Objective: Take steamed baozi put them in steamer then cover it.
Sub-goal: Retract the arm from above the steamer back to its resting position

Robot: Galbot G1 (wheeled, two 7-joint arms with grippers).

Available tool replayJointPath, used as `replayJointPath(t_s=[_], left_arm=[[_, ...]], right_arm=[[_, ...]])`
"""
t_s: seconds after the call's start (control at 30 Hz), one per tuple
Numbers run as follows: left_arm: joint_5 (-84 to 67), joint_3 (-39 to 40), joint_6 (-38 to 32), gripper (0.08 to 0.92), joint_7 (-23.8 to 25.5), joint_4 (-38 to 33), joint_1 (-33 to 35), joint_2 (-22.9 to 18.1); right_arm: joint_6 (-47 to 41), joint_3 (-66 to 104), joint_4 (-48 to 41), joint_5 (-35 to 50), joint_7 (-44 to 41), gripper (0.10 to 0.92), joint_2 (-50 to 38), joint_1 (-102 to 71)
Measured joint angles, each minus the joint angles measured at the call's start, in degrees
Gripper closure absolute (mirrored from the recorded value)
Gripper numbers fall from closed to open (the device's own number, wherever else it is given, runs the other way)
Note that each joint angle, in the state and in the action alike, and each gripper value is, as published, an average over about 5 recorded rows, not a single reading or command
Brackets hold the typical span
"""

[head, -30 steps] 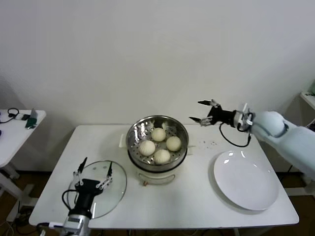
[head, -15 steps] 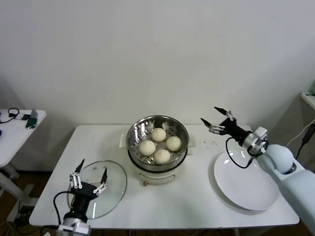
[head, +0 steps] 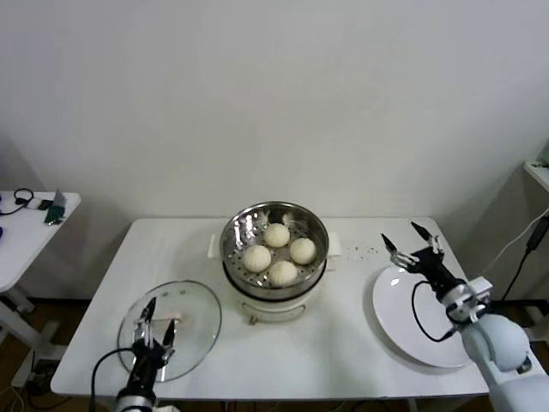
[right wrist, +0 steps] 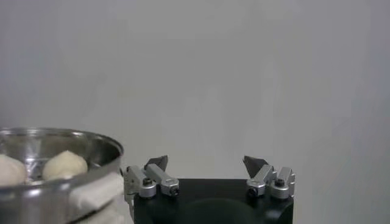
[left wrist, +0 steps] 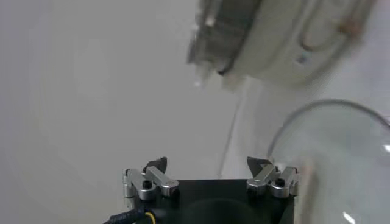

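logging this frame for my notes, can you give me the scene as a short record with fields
baozi: four steamed baozi inside the steamer
cover: glass cover flat on the table, left of the steamer, not on it
plate: white plate bare, right of the steamer
left end effector: open, well above the cover
right end effector: open, empty, above the plate's far edge

right claw (right wrist: pixel 207 163): fingers spread wide, nothing between them
steamer (right wrist: pixel 58 152): shiny rim at frame edge, beside the claw
baozi (right wrist: pixel 66 165): two visible inside steamer
backdrop: plain wall
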Motion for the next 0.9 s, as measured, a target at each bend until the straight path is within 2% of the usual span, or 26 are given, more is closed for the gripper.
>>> replayJointPath(t_s=[0.37,0.9], left_arm=[[10.5,-0.2,3.1,0.177,-0.9,6.6,-3.5,-0.4],[13.9,0.1,3.6,0.177,-1.5,14.8,-11.3,-0.7]], right_arm=[[0.2,4.4,0.2,-3.2,0.7,0.203,4.4,-5.4],[0.4,7.2,0.1,-6.1,1.0,0.203,7.1,-8.1]])
